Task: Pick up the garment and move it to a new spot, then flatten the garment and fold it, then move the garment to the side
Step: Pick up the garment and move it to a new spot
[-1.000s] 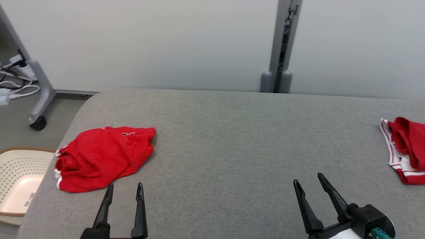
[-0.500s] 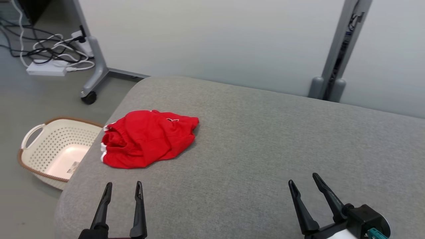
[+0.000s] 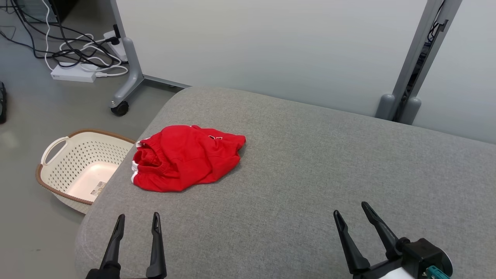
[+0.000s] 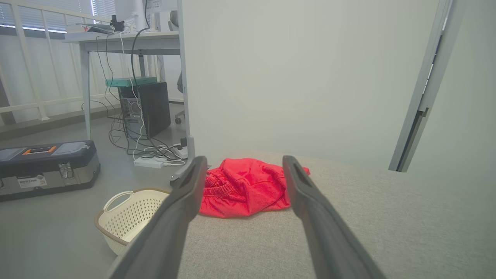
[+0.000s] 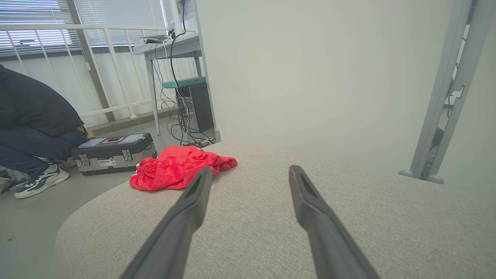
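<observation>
Now: red garment (image 3: 188,158) lies bunched on the grey table (image 3: 310,174), near its left edge, waistband toward that edge. Left gripper (image 3: 138,215) sits near the garment but apart from it, jaws spread wide, nothing between them; in the left wrist view the garment shows between its fingers. Right gripper (image 3: 350,208) is well apart to the right, jaws spread too, empty. Basket (image 3: 54,144) on floor just beside the table's left edge. Toolbox (image 4: 42,164) and a crouching person (image 5: 35,112) farther off.
</observation>
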